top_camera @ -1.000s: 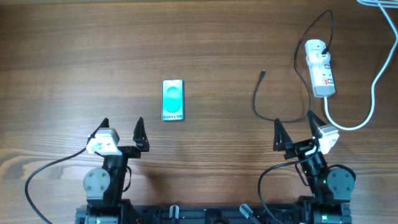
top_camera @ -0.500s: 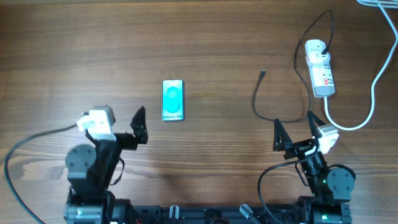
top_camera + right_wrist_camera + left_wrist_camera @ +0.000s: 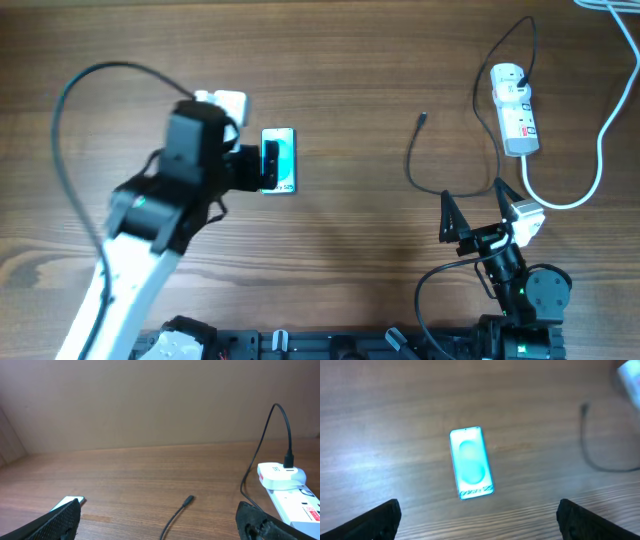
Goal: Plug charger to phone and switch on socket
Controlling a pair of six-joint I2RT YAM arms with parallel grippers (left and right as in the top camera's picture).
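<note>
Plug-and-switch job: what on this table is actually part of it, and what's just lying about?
In the job:
phone, screen lit
charger, thin black cable, tip lying free on the table
socket, white strip, charger's other end plugged in
left claw, open over the phone

Just lying about:
thick white cable looping off from the socket's end

A brown wooden tabletop (image 3: 350, 60) with grain running left to right fills the scene. A plain tan wall (image 3: 150, 400) rises at its far edge.
</note>
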